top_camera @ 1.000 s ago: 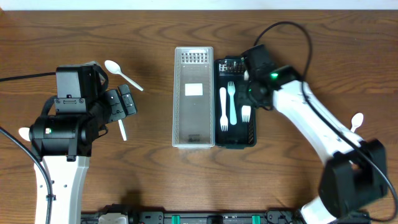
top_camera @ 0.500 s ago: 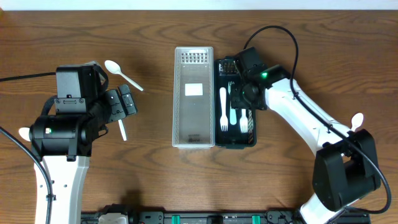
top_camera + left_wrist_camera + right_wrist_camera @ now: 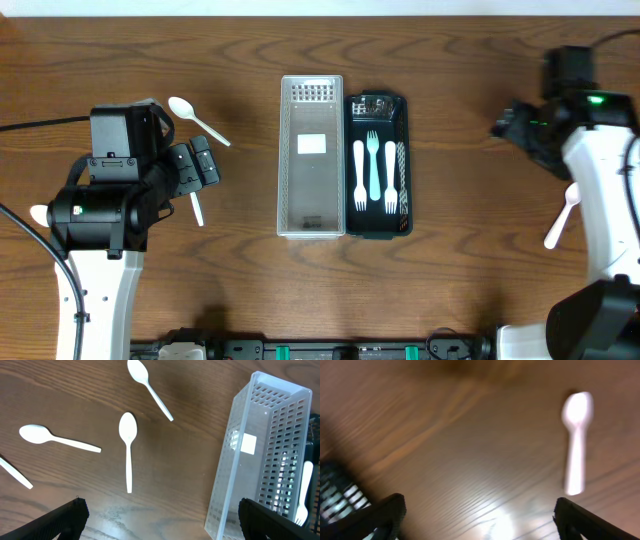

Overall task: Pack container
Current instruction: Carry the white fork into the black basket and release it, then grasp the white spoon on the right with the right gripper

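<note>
- The black slotted plastic tray (image 3: 378,231) is the task's thing, mid-table. It holds a white plastic fork (image 3: 358,170), a teal plastic fork (image 3: 372,165) and a second white fork (image 3: 390,187), all lying lengthwise.
- The clear perforated plastic bin (image 3: 310,190) touches the tray's left side and has no cutlery in it.
- Step in hand, as I judge it: fetch the lone white plastic spoon (image 3: 560,218), well right of the tray.
- The right gripper (image 3: 479,507) is still swinging toward that spoon w/ jaws spread wide and nothing btwn them.
- The wrist view is smeared, so let the arm settle first. Then ctr the jaws across the handle, not the bowl, come down flat to the wood and close gently. Thin plastic may skid or flip.
- The left gripper (image 3: 162,510), far left of the tray, is also wide and empty over three more white spoons (image 3: 127,450).
- Vs a sec ago: the right arm was over the tray w/ jaws closed on that second white fork. It has now let go and swung off to the right. Left arm unchanged.
</note>
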You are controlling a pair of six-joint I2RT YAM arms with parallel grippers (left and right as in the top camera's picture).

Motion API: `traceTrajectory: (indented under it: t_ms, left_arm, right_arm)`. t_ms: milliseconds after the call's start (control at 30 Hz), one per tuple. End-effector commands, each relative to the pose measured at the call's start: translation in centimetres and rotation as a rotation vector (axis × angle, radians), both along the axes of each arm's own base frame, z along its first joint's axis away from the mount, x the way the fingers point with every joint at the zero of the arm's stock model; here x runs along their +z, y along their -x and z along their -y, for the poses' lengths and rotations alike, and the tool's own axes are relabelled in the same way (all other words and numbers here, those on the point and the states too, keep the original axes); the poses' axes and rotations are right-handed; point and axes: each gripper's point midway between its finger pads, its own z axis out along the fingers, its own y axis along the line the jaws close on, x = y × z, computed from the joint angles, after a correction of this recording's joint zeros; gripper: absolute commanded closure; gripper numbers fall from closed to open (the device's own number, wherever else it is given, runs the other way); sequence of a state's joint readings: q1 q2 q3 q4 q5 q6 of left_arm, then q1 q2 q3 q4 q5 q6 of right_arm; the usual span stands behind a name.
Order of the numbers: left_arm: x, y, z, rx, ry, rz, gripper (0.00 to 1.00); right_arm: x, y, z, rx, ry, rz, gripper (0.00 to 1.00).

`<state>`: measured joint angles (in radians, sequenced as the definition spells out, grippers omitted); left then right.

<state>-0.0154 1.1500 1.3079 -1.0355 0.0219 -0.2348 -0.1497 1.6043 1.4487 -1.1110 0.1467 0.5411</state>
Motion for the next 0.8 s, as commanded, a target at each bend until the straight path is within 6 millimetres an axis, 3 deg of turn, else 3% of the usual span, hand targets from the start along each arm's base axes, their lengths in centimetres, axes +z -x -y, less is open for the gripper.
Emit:
traceTrajectory:
  t_ms: [0,200,267,467,767]
  left_arm:
    - [0.7,-0.2,-0.2,-0.006,-0.017,0.019,0.02]
    - [0.7,-0.2,-0.2,-0.005,-0.017,0.020,0.02]
    - [0.7,-0.2,-0.2,-0.005,-0.017,0.020,0.02]
    - [0.7,-0.2,-0.2,-0.005,-0.017,0.019,0.02]
    - [0.7,-0.2,-0.2,-0.005,-0.016,0.019,0.02]
  right_arm:
    - [-2.0,1.7,4.0,-0.001,-0.001,-0.072,0.01]
    - [-6.9,4.8,9.3,-0.102,-0.088,-0.180,0.01]
    - [-8.4,5.5,10.1,-0.110,-0.103,-0.217,0.01]
    - [-13.7,6.1,10.6,-0.058,-0.140,-0.309,0.02]
    - [-17.6,4.9,10.4,0.013,-0.186,-0.318,0.02]
